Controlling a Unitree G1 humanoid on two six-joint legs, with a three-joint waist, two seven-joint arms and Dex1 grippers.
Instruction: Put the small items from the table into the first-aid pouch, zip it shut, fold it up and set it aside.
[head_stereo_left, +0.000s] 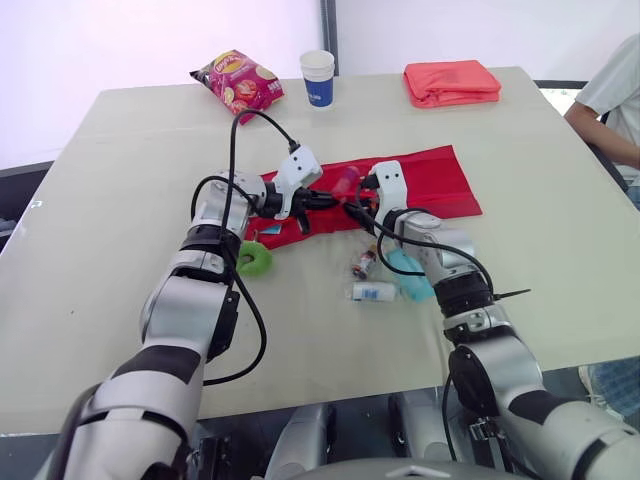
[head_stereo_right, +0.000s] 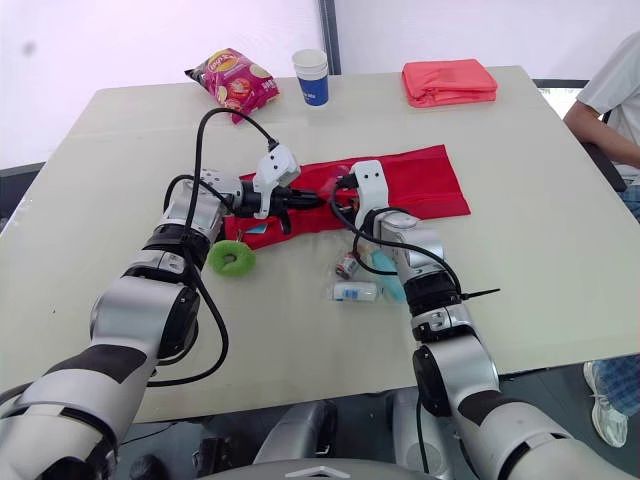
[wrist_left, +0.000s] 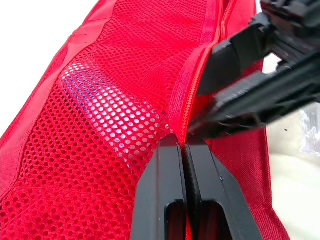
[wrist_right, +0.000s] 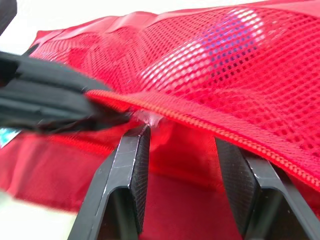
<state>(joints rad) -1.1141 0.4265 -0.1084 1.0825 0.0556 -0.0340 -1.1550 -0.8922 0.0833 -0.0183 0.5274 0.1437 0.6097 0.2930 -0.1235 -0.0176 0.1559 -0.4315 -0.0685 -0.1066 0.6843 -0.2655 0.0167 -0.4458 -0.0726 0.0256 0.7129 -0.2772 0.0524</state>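
A: Two grippers at the pouch (head_stereo_left: 425, 180), mid-frame in the eye view. Why?

B: I'd say the L gripper (head_stereo_left: 318, 200) lifts the zip edge so the pocket gapes. The R gripper (head_stereo_left: 352, 207) is just beside it, prob. to widen or load.

A: Loose stuff?

B: Below the pouch, centre: green ring (head_stereo_left: 255, 258), bottle (head_stereo_left: 363, 263), white tube (head_stereo_left: 374, 292), teal packet (head_stereo_left: 410, 276). They're all on the table, so not packed yet. Top of frame: chip bag (head_stereo_left: 238, 80), cup (head_stereo_left: 318, 77), folded cloth (head_stereo_left: 452, 82). Person (head_stereo_left: 615, 90) at right edge. The grippers partly block the pouch, and the R forearm partly hides the teal packet.

A: L wrist view?

B: L fingers (wrist_left: 165, 175) pressed together, pinching the zip (wrist_left: 192, 85) beside the mesh (wrist_left: 100, 115). The R gripper is upper right, at the same edge. Bluish thing under the mesh, can't tell what.

A: R wrist view?

B: R fingers (wrist_right: 132, 165) apart, holding nothing, w/ the zip running just above them. L gripper at left.
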